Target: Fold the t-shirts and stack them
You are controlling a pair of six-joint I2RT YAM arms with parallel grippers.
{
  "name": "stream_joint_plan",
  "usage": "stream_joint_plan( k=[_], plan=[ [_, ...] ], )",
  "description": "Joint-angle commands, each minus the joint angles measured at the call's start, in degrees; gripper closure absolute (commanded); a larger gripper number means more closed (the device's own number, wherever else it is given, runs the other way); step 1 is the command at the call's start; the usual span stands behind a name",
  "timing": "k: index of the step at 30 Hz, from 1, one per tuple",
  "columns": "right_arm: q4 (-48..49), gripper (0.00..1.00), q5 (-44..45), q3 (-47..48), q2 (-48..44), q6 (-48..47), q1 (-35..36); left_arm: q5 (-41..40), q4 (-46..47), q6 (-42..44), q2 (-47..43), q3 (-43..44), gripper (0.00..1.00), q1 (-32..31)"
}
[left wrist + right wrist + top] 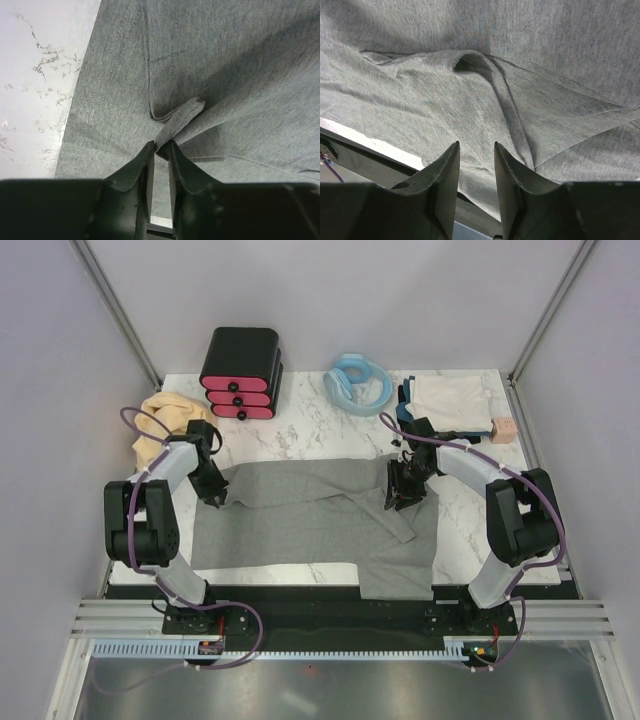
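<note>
A large heather-grey t-shirt [290, 530] lies spread across the marble table [310, 435], its right part folded over and hanging past the near edge. At the shirt's left edge, my left gripper [218, 498] is down on the cloth. In the left wrist view, the left gripper [160, 146] pinches a raised ridge of the grey shirt [225, 60] between its nearly closed fingertips. My right gripper [397, 498] is over the shirt's right part. Seen from the right wrist, the right gripper [476, 146] has its fingers apart above wrinkled grey shirt [420, 100], holding nothing.
A tan-yellow t-shirt [165, 420] lies bunched at the back left. A folded whitish t-shirt [450, 398] rests on a dark one [405, 400] at the back right, beside a small pinkish block [503, 429]. A black box with pink drawers [242, 373] and a pair of light-blue headphones stand at the back.
</note>
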Motion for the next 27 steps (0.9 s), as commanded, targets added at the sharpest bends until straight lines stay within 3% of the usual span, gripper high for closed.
stream_joint_plan(
  k=[1,2,6,14,27],
  plan=[
    [0.7,0.59,-0.4,0.7,-1.1,0.0,0.1,-1.0,1.3,1.2,0.5,0.2,0.81,-0.1],
    [0.7,0.59,-0.4,0.7,-1.1,0.0,0.1,-1.2,1.3,1.1,0.0,0.1,0.9,-0.2],
    [1.0,0.59,1.0,0.6,-0.6,0.1,0.1,-3.4,1.2,1.6,-1.9,0.5,0.98,-0.2],
    [0.5,0.65,0.8,0.3,3.4,0.1,0.2,-8.7,-1.8,4.1,-3.7,3.6,0.98,-0.1],
    [-0.1,0.65,0.8,0.5,5.6,-0.4,0.2,-14.3,-6.8,6.2,-7.3,11.6,0.98,-1.9]
  ],
)
